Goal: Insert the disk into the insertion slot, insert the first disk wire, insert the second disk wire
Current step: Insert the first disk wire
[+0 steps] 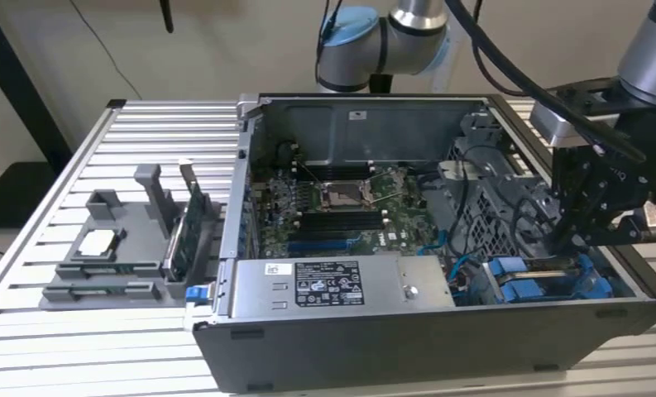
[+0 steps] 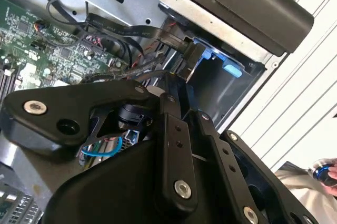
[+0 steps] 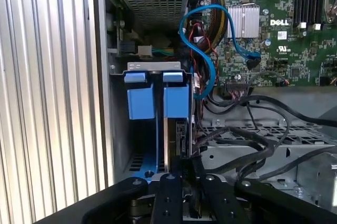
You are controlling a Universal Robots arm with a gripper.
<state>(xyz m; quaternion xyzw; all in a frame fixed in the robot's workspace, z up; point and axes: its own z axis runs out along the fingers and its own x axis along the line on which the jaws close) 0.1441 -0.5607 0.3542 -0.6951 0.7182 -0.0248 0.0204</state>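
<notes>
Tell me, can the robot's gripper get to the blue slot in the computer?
Probably yes. The gripper hangs right by the insertion slot, the case is open, and the dark cables lie beside it.

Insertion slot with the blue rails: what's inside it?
The disk sits between the blue rails inside the insertion slot. The gripper covers one end, so whatever sits there is hidden.

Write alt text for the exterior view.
The arm's gripper hangs inside an open computer case, by the blue-railed insertion slot at the exterior view's right. A grey tray of upright holders sits on the slatted table at the exterior view's left.
</notes>
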